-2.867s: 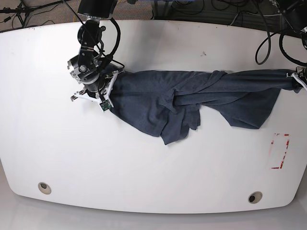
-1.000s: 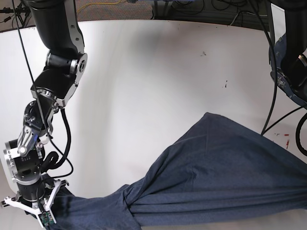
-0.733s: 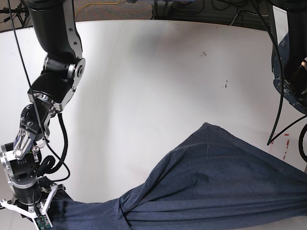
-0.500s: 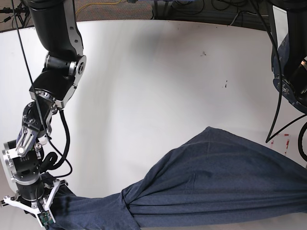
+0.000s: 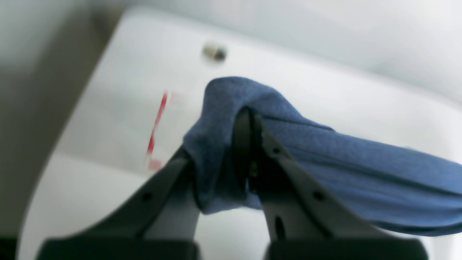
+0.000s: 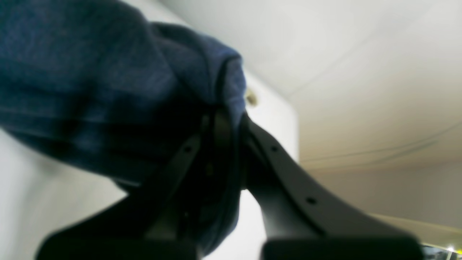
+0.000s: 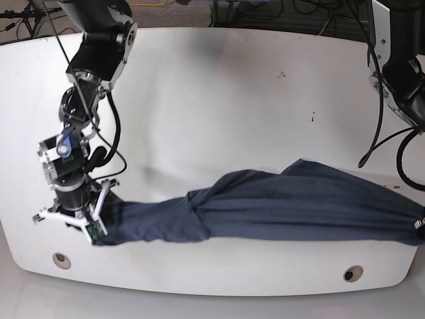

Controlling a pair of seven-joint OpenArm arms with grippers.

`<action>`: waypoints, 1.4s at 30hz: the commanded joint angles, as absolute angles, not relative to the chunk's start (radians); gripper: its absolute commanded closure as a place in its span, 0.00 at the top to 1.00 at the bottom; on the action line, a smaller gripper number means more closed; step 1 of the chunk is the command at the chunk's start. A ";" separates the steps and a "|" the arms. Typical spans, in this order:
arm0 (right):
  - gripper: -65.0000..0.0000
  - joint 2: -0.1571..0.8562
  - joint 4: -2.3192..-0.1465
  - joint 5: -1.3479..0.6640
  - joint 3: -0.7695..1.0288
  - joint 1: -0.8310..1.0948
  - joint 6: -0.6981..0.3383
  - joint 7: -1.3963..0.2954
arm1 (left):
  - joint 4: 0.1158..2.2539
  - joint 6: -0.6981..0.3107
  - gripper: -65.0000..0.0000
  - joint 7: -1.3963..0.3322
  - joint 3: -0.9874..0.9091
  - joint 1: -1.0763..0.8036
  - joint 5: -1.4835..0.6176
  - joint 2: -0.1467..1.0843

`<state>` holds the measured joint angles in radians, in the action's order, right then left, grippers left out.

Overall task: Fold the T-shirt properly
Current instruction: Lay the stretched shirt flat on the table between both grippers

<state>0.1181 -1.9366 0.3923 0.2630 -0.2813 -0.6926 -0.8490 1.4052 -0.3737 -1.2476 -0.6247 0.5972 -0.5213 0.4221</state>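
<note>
In the left wrist view, the left jaws (image 5: 249, 144) were pressed together on a bunched end of the T-shirt (image 5: 343, 169); the cloth stretched away from them over the white worktop (image 5: 119, 108), with a red mark (image 5: 157, 124) just beside.

In the right wrist view, the right jaws (image 6: 227, 144) pinched the other end, folds draped over them.

In the base view, the T-shirt hung twisted between both jaws, near the worktop's front edge.
</note>
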 commanded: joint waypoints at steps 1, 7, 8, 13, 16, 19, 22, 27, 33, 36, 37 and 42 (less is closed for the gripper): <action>0.00 0.081 -1.979 0.404 0.305 -0.199 -0.673 -0.760 | 1.425 -0.415 0.00 -1.219 -0.628 0.550 -0.527 0.443; 0.00 0.002 -1.980 0.404 0.375 -0.068 -0.676 -0.676 | 1.426 -0.473 0.00 -1.219 -0.642 0.409 -0.527 0.470; 0.00 -0.005 -1.980 0.404 0.380 -0.044 -0.676 -0.670 | 1.426 -0.483 0.00 -1.219 -0.651 0.383 -0.527 0.475; 0.00 -0.024 -1.980 0.403 0.386 0.039 -0.676 -0.641 | 1.426 -0.536 0.00 -1.219 -0.699 0.272 -0.527 0.479; 0.00 -0.042 -1.980 0.403 0.387 0.084 -0.676 -0.631 | 1.426 -0.565 0.00 -1.219 -0.714 0.202 -0.527 0.479; 0.00 -0.053 -1.980 0.403 0.384 0.111 -0.676 -0.630 | 1.426 -0.575 0.00 -1.219 -0.727 0.143 -0.524 0.493; 0.00 -0.067 -1.980 0.403 0.381 0.130 -0.676 -0.630 | 1.426 -0.575 0.00 -1.219 -0.730 0.091 -0.526 0.506; 0.00 -0.073 -1.980 0.403 0.381 0.142 -0.676 -0.630 | 1.425 -0.576 0.00 -1.219 -0.730 0.016 -0.526 0.506; 0.00 -0.073 -1.979 0.377 0.381 0.154 -0.676 -0.630 | 1.423 -0.576 0.00 -1.218 -0.731 -0.044 -0.526 0.501; 0.00 -0.067 -1.979 0.344 0.383 0.157 -0.668 -0.630 | 1.425 -0.576 0.00 -1.218 -0.730 -0.065 -0.526 0.501; 0.00 -0.065 -1.979 0.344 0.383 0.157 -0.668 -0.631 | 1.425 -0.576 0.00 -1.218 -0.730 -0.071 -0.526 0.501; 0.00 -0.065 -1.979 0.343 0.384 0.157 -0.668 -0.631 | 1.425 -0.576 0.16 -1.218 -0.719 -0.084 -0.524 0.501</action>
